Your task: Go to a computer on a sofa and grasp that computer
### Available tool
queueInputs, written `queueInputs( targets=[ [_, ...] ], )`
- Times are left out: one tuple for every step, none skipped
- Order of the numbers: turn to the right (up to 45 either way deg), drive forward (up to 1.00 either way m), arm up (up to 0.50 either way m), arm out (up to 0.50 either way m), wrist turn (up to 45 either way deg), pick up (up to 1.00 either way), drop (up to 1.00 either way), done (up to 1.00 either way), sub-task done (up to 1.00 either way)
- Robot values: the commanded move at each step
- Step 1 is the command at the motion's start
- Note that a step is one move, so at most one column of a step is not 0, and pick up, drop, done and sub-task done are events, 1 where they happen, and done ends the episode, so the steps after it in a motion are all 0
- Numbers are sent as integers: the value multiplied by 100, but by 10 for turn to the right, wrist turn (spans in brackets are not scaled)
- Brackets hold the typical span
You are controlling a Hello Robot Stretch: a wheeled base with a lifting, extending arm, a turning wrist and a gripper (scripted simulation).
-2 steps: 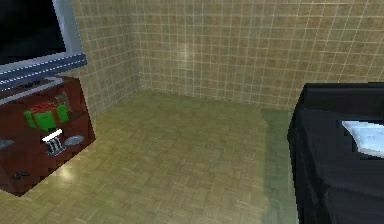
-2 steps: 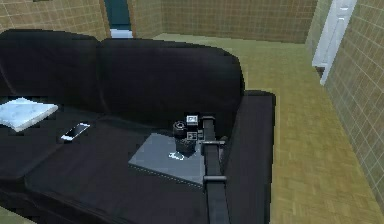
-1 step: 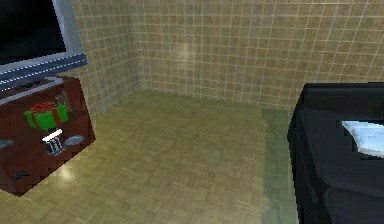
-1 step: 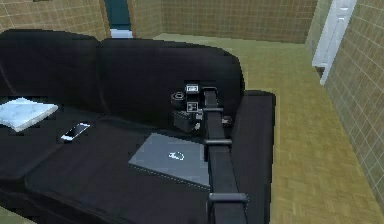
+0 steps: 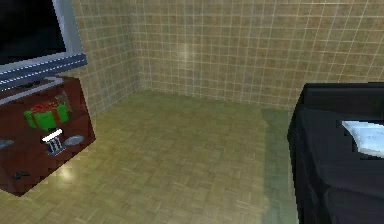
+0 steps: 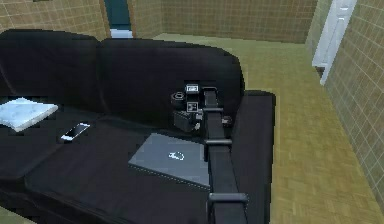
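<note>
Laptop (image 6: 172, 160) lies flat, lid down, on the sofa (image 6: 100, 70), right cushion in the arm side view, just left of the arm (image 6: 224, 165). Gripper (image 6: 186, 112) is near its far edge, by the backrest. Can't tell finger state or whether it holds anything. Phone (image 6: 75, 131) and white pad (image 6: 25, 112) are further left.

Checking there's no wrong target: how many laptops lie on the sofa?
1. A closed grey laptop lies flat on the black sofa's seat, just left of the arm bar in the arm side view. Others may lie past that view's left edge.
</note>
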Motion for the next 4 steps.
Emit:
queueInputs(
  targets=[
    [0, 0, 10, 0, 0, 0, 0, 0, 0],
    [0, 0, 2, 0, 0, 0, 0, 0, 0],
    [0, 0, 0, 0, -450, 0, 0, 0, 0],
    [0, 0, 0, 0, -450, 0, 0, 0, 0]
  ],
)
